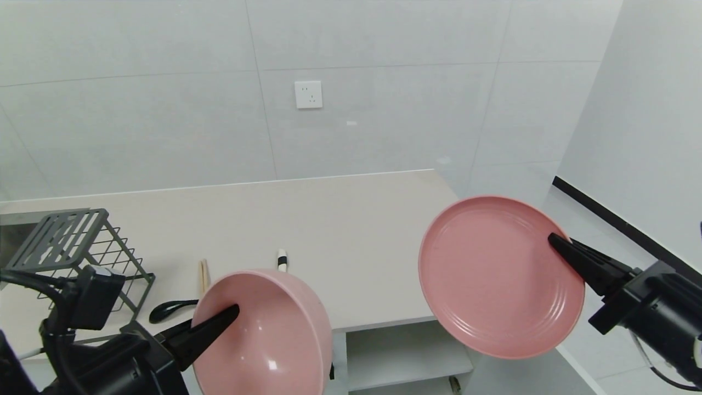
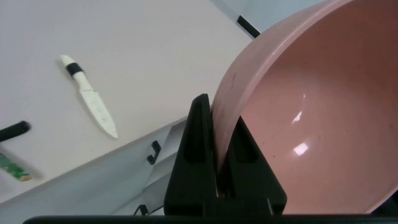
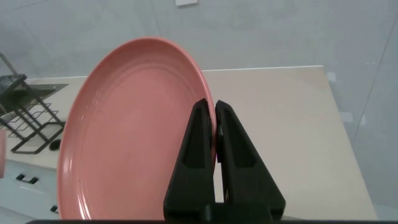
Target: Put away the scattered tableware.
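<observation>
My left gripper [image 1: 233, 311] is shut on the rim of a pink bowl [image 1: 269, 334], held tilted in the air above the counter's front edge; its fingers [image 2: 200, 124] pinch the bowl's wall [image 2: 311, 106]. My right gripper [image 1: 553, 240] is shut on the rim of a pink plate [image 1: 496, 274], held up off the counter's right end and facing me. The plate [image 3: 130, 130] stands on edge between the fingers [image 3: 200, 124]. A white knife [image 2: 90, 96] with a black band lies on the counter [image 1: 329, 219], its handle showing behind the bowl [image 1: 282, 259].
A dark wire dish rack [image 1: 77, 247] stands at the counter's left. A black spoon [image 1: 167, 310] and wooden chopsticks [image 1: 203, 273] lie beside it. An open shelf [image 1: 400, 356] sits below the counter's front. A wall socket [image 1: 308, 94] is on the tiled wall behind.
</observation>
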Controlling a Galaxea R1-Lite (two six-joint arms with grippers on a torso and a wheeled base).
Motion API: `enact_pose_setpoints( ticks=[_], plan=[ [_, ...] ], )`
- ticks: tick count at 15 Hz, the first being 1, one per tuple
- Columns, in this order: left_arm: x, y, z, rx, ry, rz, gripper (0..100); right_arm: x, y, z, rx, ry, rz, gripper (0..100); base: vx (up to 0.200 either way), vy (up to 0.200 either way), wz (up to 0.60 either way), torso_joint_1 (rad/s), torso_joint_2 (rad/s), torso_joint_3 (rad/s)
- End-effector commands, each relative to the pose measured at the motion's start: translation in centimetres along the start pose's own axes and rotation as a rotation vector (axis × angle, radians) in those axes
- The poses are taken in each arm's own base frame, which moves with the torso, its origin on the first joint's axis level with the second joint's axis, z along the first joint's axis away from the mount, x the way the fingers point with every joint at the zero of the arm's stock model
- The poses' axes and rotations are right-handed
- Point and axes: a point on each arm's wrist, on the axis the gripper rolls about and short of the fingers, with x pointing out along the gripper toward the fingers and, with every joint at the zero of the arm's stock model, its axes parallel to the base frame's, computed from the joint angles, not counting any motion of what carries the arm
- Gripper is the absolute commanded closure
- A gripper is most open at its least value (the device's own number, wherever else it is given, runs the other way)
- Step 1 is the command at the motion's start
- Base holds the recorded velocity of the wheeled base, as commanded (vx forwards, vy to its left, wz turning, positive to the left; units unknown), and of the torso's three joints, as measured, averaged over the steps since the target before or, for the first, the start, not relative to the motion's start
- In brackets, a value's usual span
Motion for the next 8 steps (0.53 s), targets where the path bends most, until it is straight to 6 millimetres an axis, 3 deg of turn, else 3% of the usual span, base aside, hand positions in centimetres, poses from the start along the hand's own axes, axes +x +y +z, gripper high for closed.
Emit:
enact_pose_setpoints(
  ticks=[1, 8],
  plan=[
    [-0.21, -0.09, 0.07, 0.000, -0.009, -0.006, 100, 0.03, 0.02, -0.05, 0.000, 0.003, 0.002, 100, 0.000, 0.000, 0.00, 0.000, 0.00, 0.000],
    [-0.16, -0.03, 0.02, -0.002, -0.004, -0.001, 100, 0.21, -0.03, -0.29, -0.036, 0.017, -0.002, 100, 0.000, 0.000, 0.00, -0.018, 0.04, 0.020]
  ],
)
